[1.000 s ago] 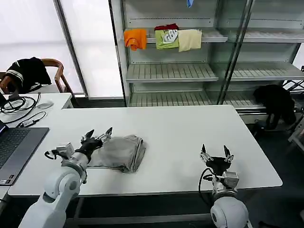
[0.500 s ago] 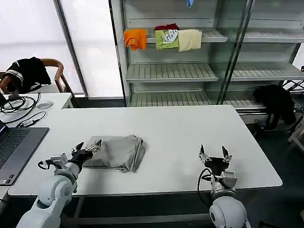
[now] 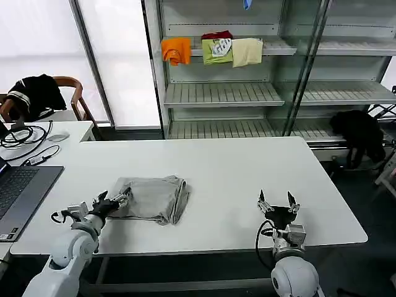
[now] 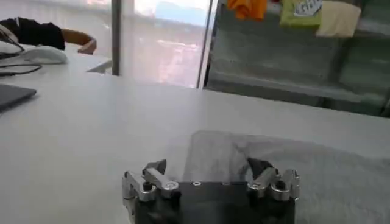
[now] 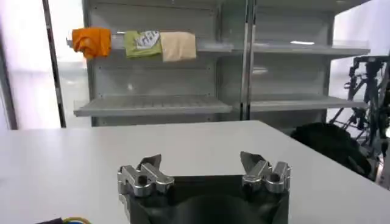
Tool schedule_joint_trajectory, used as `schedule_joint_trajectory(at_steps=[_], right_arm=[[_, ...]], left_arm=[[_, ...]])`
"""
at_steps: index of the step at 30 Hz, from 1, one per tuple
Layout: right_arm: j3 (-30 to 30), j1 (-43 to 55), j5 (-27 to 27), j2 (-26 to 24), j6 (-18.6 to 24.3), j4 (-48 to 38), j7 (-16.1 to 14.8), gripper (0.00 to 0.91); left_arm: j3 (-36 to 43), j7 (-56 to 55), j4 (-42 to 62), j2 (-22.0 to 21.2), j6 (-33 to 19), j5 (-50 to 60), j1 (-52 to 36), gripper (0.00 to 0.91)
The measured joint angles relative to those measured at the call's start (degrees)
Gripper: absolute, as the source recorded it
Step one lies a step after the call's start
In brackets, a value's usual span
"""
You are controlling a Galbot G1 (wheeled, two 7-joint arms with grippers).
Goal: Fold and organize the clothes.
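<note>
While the folded grey T-shirt (image 3: pixel 152 198) lies on my desk (image 3: pixel 235 179) at eight to nine o'clock of centre, my left hand (image 3: pixel 113 200) spread open, empty, at its nine o'clock edge, my right hand (image 3: pixel 276 204) open, empty, near five o'clock.

Left pincer pulls back to the edge of the folded T-shirt

1 second ago the left pincer (image 3: pixel 113 200) lay over the near-left part of the folded grey T-shirt (image 3: pixel 154 197), its open fingertips raised above the cloth. Half a second ago it had dropped lower and slid toward the robot, reaching the garment's left edge. Now it sits lower again, at that left edge just above the white surface (image 3: pixel 235 167), one finger over the cloth, its fingers spread apart and pointing at the cloth; the left wrist view shows both fingertips close to the T-shirt's edge (image 4: pixel 292 164). The left forearm has drawn back with it. The right pincer (image 3: pixel 277 204) has crept very slightly toward the robot.
</note>
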Motion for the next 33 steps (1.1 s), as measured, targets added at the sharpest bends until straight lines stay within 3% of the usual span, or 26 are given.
schedule_joint_trajectory(at_steps=[1,2,4,5,33], right_arm=[[0.0,0.06,-0.02,0.02,0.0,0.0,-0.02,0.907],[-0.04,0.1,-0.03,0.02,0.0,0.0,-0.04,0.907],[-0.15,0.13,-0.03,0.04,0.0,0.0,-0.1,0.907],[-0.19,0.15,-0.04,0.05,0.0,-0.02,-0.1,0.907],[0.09,1.44,-0.23,-0.19,-0.02,-0.32,0.04,0.907]], left_arm=[[0.02,0.19,0.05,-0.02,-0.01,0.01,0.12,0.312],[0.05,0.4,0.11,-0.03,-0.01,0.02,0.23,0.181],[0.08,0.58,0.2,-0.11,-0.03,0.08,0.39,0.121],[0.1,0.71,0.21,-0.16,-0.03,0.09,0.46,0.04],[-2.35,3.03,0.99,1.62,-2.85,1.02,1.83,0.0]])
